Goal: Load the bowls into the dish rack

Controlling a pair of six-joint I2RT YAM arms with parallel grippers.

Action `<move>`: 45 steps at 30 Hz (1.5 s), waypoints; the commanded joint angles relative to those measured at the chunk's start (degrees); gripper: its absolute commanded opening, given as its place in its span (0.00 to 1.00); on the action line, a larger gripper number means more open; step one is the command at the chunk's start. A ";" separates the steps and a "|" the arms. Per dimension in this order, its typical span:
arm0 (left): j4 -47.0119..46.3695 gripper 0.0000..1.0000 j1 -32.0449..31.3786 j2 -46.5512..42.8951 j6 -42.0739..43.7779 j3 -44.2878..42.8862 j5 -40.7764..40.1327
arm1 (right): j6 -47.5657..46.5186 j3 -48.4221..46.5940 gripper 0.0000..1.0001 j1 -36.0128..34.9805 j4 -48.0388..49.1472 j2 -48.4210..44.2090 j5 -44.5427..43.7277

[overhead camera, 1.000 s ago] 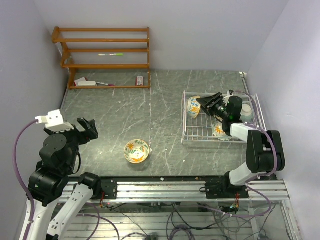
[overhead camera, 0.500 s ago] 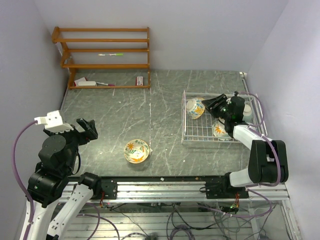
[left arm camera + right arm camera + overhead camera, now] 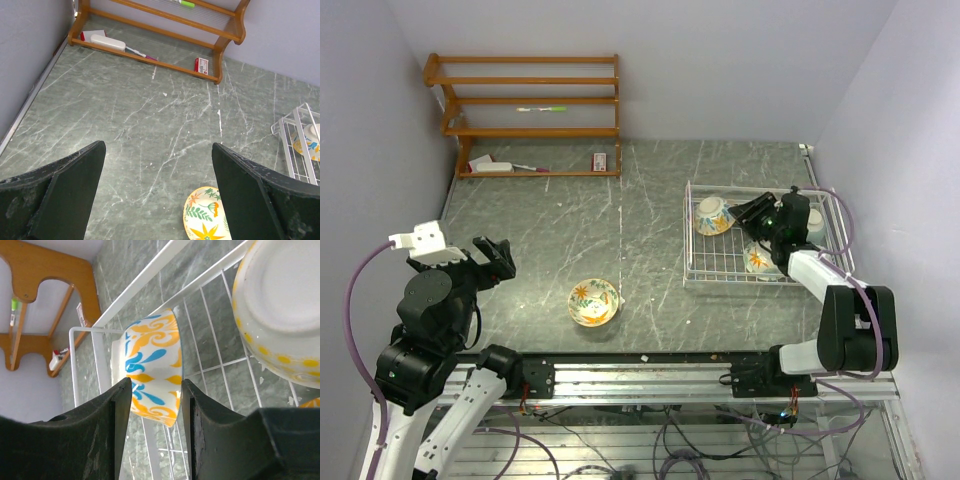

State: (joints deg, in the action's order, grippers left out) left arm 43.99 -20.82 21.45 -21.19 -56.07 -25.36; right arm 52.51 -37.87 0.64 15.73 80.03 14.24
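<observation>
Over in the far-left corner of the dish rack (image 3: 687, 250), the blue-yellow bowl (image 3: 713, 215) sits upside down, just left of the right pincer (image 3: 745, 210), fingers partly open. Left pincer (image 3: 500, 258) is spread wide.

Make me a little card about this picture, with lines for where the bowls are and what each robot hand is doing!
Bowl left out: cream flowery bowl, sitting open side up on the table
In the dish rack: blue-yellow bowl in the far left corner, plus at least two more bowls
Right hand: partly open, inside the rack, right beside the blue-yellow bowl
Left hand: open, holding nothing, above bare table
Far corner: wooden shelf
</observation>
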 commanded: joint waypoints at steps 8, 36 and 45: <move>-1.52 0.98 0.43 -0.09 0.83 0.27 0.34 | -6.13 -3.70 0.45 0.28 -6.30 -2.25 -3.43; 2.41 0.98 0.43 1.01 0.73 -10.17 -2.49 | -34.75 -24.00 0.64 -56.59 -23.74 -3.31 -16.27; 5.09 0.98 0.43 -1.14 0.92 -12.96 -4.20 | -44.14 -28.84 0.64 -73.70 -28.11 9.48 -18.28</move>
State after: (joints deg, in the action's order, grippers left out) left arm 46.85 -20.82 21.58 -20.82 -68.31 -28.32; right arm 14.20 -63.88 -70.61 -9.58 86.41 -2.02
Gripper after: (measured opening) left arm 0.984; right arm 0.645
